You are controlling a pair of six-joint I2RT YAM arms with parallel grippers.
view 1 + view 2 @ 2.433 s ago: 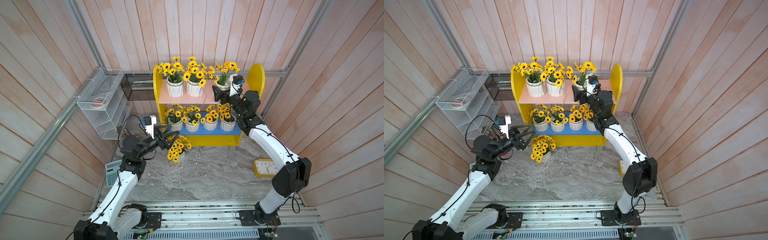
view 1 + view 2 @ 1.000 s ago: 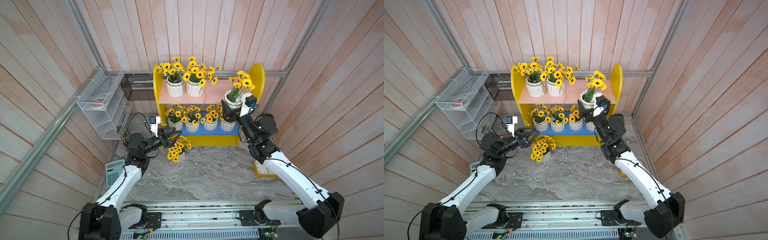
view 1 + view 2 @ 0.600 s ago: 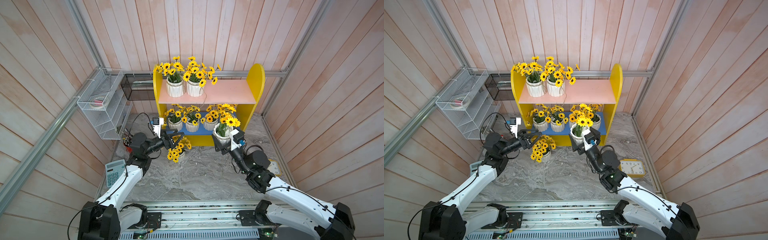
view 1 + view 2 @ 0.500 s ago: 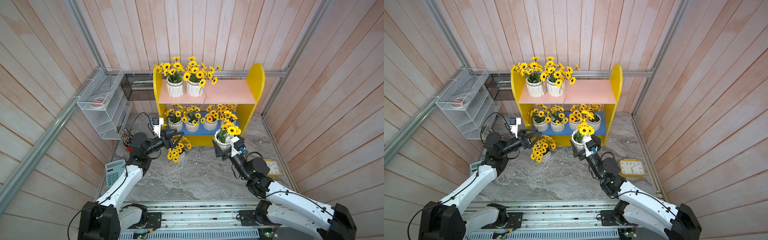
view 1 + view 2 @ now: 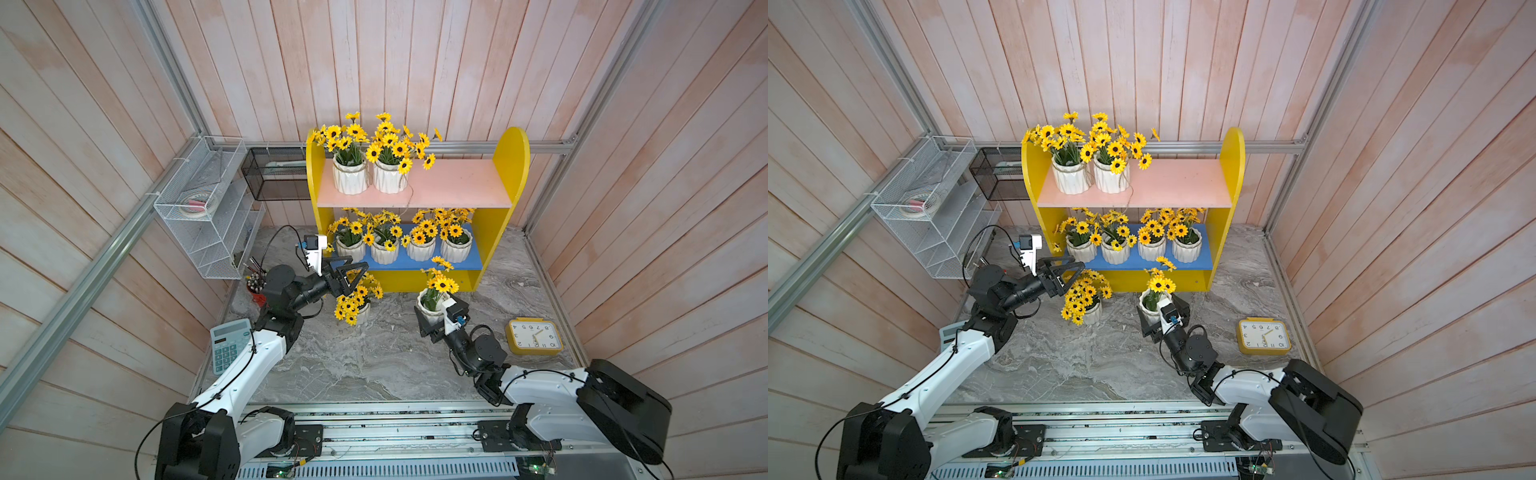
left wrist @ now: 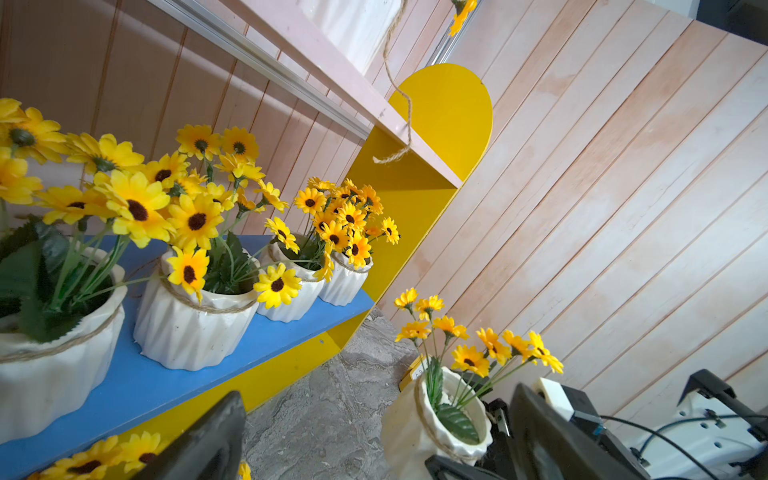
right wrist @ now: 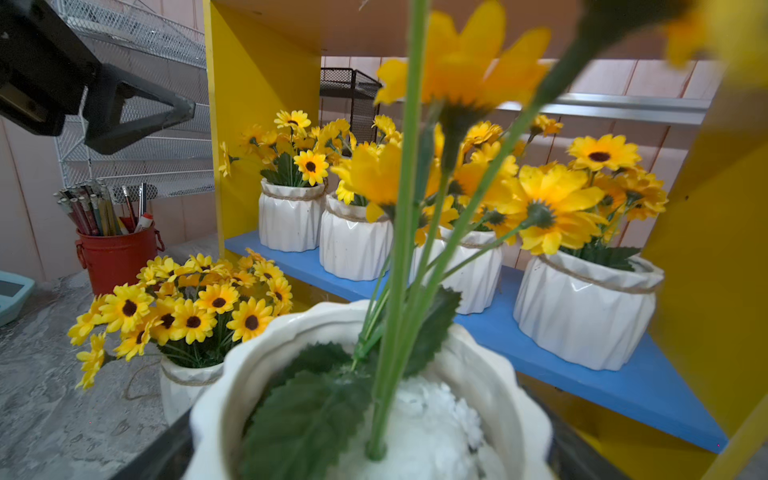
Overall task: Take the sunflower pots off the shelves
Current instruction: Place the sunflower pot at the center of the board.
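Observation:
The yellow shelves [image 5: 511, 153] hold two sunflower pots [image 5: 350, 178] on the pink board and several [image 5: 1152, 249] on the blue board. My right gripper [image 5: 434, 320] [image 7: 374, 453] is shut on a sunflower pot [image 5: 428, 305] [image 7: 478, 374] low in front of the shelves. I cannot tell whether that pot [image 6: 415, 432] rests on the marble. Another sunflower pot [image 5: 359, 309] [image 7: 187, 386] stands on the floor to the left. My left gripper [image 5: 349, 274] [image 6: 374, 449] hangs open just above its flowers, holding nothing.
A red pen cup [image 5: 257, 297] and a calculator [image 5: 226, 345] are beside the left arm. A yellow clock [image 5: 534, 336] lies at the right. A white wire rack [image 5: 208, 208] hangs on the left wall and a black mesh basket [image 5: 274, 174] on the back wall.
My right arm has carried a sunflower pot from the pink upper board down in front of the shelves. The left gripper has stayed open over the floor pot.

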